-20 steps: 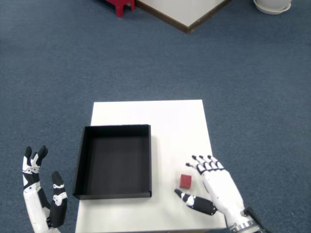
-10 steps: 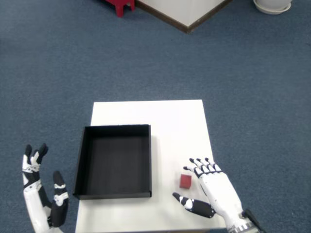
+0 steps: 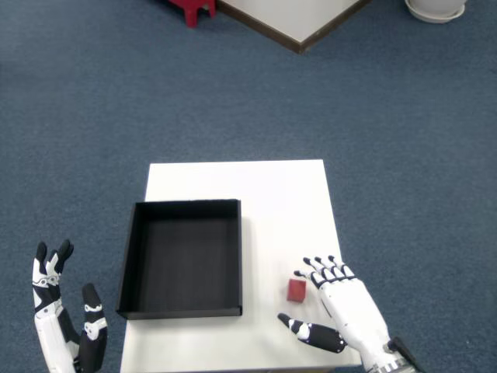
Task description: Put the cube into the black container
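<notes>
A small red cube (image 3: 296, 290) lies on the white table (image 3: 264, 194), just right of the black container (image 3: 183, 259). The container is an open, shallow square box with nothing in it. My right hand (image 3: 342, 307) rests at the table's near right corner, open, with its fingers (image 3: 320, 269) spread just right of the cube and its thumb (image 3: 311, 334) stretched out in front of it. The cube sits in the gap between fingers and thumb; I cannot tell if a fingertip touches it. It is not held.
The other hand (image 3: 66, 326) hangs off the table's left side, above blue carpet. A red stool leg (image 3: 190, 9), a pale platform corner (image 3: 299, 19) and a white pot base (image 3: 435, 8) lie far off at the top.
My right hand slid slightly toward me, then held almost still. The left hand sank lower in view. The cube has not moved.
</notes>
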### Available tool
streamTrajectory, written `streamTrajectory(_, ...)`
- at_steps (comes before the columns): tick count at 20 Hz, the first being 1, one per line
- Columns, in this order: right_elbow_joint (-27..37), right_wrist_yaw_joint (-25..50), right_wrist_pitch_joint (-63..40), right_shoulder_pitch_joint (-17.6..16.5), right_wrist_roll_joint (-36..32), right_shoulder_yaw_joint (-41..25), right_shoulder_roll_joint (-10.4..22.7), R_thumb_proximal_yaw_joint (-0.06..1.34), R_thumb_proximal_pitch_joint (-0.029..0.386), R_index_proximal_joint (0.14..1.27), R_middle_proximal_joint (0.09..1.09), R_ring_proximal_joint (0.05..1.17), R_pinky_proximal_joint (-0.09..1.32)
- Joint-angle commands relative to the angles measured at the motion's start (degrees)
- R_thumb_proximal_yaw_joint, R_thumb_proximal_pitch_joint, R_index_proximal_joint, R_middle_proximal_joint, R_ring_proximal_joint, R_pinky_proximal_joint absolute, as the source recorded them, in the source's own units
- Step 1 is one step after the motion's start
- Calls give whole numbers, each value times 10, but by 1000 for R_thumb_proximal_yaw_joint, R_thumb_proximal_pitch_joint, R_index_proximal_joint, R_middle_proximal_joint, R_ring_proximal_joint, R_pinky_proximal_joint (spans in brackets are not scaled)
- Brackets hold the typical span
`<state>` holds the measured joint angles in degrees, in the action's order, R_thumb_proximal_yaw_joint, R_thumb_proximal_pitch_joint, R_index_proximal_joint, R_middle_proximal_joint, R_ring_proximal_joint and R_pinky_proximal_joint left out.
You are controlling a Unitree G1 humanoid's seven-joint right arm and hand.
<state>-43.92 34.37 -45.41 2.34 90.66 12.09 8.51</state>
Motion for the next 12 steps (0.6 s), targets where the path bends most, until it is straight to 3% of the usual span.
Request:
streamTrajectory(1,24,35,0,12,-8,3,11,369,-5,399,187,209,-9)
streamTrajectory(12,-16,51,23,29,2,4,14,387,-3,412,201,221,-1)
